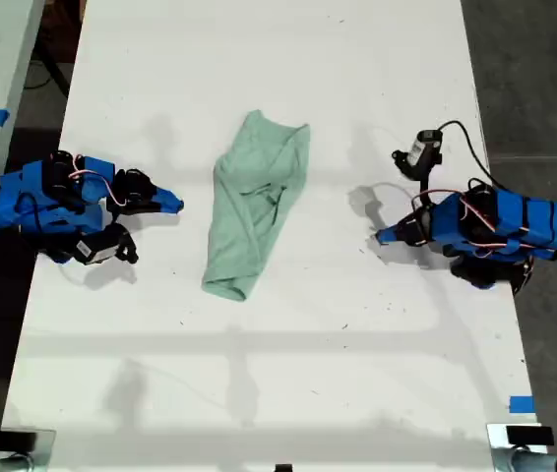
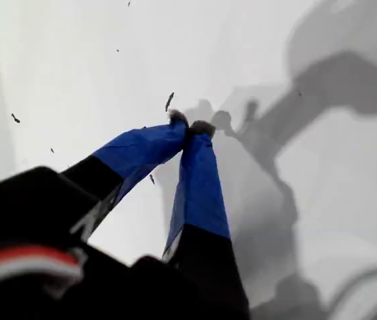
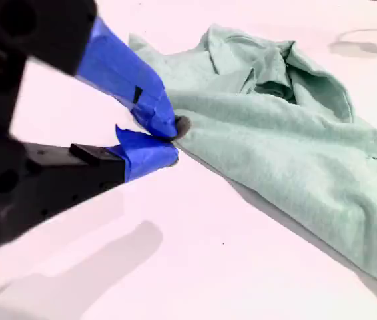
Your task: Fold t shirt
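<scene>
- The first hand (image 2: 188, 125) has its tips pressed together on nothing, over bare bench (image 2: 62, 73).
- The second hand (image 3: 172, 140) is also pinched together and empty, close beside the shirt's (image 3: 295, 147) edge.
- The shirt lies wrinkled and bunched lengthwise in the middle of the bench in the exterior view, not yet folded.
- Risk: a hand that goes in without parting its tips would push the cloth instead of gripping it. Catching only the top layer would drag the shirt into a worse heap.
- No containers are in view.
</scene>
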Tool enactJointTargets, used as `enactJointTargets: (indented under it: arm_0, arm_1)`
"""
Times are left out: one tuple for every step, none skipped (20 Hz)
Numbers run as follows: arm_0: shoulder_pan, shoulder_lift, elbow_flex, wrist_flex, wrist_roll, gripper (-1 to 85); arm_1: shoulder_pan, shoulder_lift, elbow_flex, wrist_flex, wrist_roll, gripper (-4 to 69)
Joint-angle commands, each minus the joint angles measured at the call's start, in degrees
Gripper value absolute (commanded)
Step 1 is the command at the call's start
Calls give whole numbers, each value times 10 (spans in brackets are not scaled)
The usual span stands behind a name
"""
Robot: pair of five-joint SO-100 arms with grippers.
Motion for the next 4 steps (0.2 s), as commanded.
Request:
enactJointTargets:
  arm_0:
    - [4, -1, 24, -2, -4, 6]
    - [4, -1, 24, -2, -4, 6]
    - [4, -1, 24, -2, -4, 6]
    - [4, -1, 24, -2, -4, 6]
  arm_1:
    - [2, 8, 34, 4, -11, 18]
    - [2, 8, 34, 4, -11, 18]
    - [2, 8, 34, 4, -11, 18]
    - [2, 8, 34, 4, -11, 18]
